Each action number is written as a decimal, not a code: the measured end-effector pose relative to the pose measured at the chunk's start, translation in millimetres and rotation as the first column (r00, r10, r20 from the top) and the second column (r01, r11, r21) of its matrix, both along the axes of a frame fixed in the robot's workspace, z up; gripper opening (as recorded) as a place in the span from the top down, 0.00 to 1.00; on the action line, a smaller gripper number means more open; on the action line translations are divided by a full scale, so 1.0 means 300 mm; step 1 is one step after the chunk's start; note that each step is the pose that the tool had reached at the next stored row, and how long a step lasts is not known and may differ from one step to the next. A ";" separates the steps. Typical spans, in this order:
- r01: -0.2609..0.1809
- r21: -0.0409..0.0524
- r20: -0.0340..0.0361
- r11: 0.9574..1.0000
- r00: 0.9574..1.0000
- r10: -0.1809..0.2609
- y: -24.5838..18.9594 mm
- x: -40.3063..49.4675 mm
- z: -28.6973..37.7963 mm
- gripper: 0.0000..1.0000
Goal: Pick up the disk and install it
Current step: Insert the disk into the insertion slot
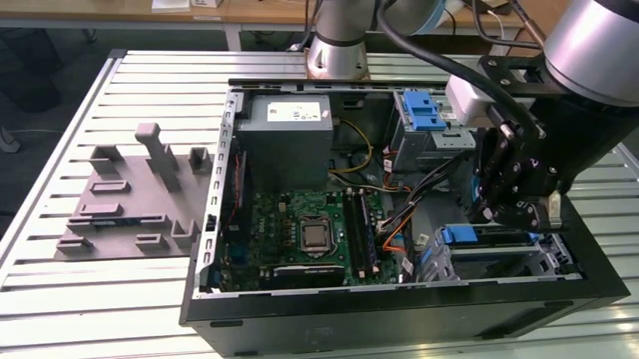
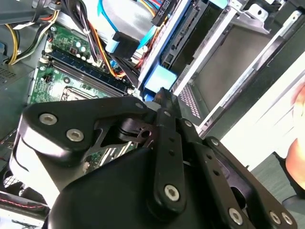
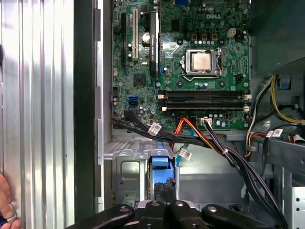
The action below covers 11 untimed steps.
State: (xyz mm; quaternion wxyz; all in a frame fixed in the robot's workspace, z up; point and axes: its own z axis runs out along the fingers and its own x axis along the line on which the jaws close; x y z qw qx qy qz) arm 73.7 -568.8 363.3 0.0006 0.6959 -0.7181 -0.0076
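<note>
A slatted metal table (image 1: 100, 299) carries an open black computer case (image 1: 399, 321), and the arm reaches down into the end of the case farthest from the grey power-supply box (image 1: 284, 149). The green motherboard (image 1: 289, 224) lies to one side of the gripper (image 1: 527, 215), between it and the opposite case wall. A grey moulded fixture (image 1: 130, 202) sits on the table outside that wall, well apart from the tool. Directly below the gripper stands a metal drive cage (image 1: 504, 260). The disk (image 1: 462, 235) sits edge-up inside that cage, its blue plastic end showing just beyond the fingertips. In the first wrist view the gripper (image 3: 164, 193) hangs over the disk (image 3: 159, 163), the tips at or touching its blue edge, though contact cannot be confirmed. A bundle of black and orange cables (image 3: 209, 138) crosses ahead of the tool, between the cage and the motherboard. In the second wrist view the gripper (image 2: 163, 98) has its two fingers drawn nearly together with a narrow gap between them, and the disk (image 2: 159, 78) lies immediately past their tips.
</note>
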 end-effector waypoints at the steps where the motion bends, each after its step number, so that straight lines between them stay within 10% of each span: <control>1: 0.000 0.000 0.000 1.000 1.000 0.000 0.000 0.000 -0.004 0.89; 11: 0.000 0.000 0.000 1.000 1.000 0.000 0.000 0.000 -0.034 0.89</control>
